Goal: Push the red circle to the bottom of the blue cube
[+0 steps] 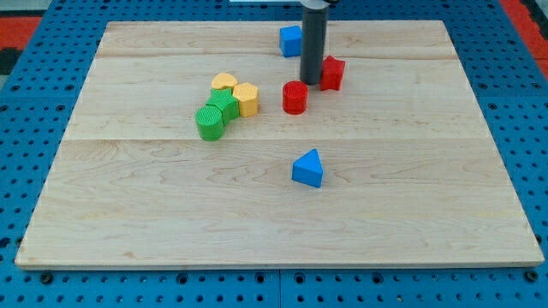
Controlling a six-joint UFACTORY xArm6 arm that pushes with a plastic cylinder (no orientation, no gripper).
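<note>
The red circle (294,97) is a short red cylinder standing near the board's middle, toward the view's top. The blue cube (291,40) sits near the view's top edge, above the red circle and partly behind my rod. My tip (311,83) rests on the board just right of and above the red circle, close to it; contact cannot be told. A second red block (332,73) of irregular shape sits right next to the tip on its right side.
A cluster at the view's left of centre holds two yellow blocks (224,82) (247,99) and two green blocks (224,106) (209,122). A blue triangle (308,168) lies below the red circle. The wooden board (128,214) rests on a blue pegboard.
</note>
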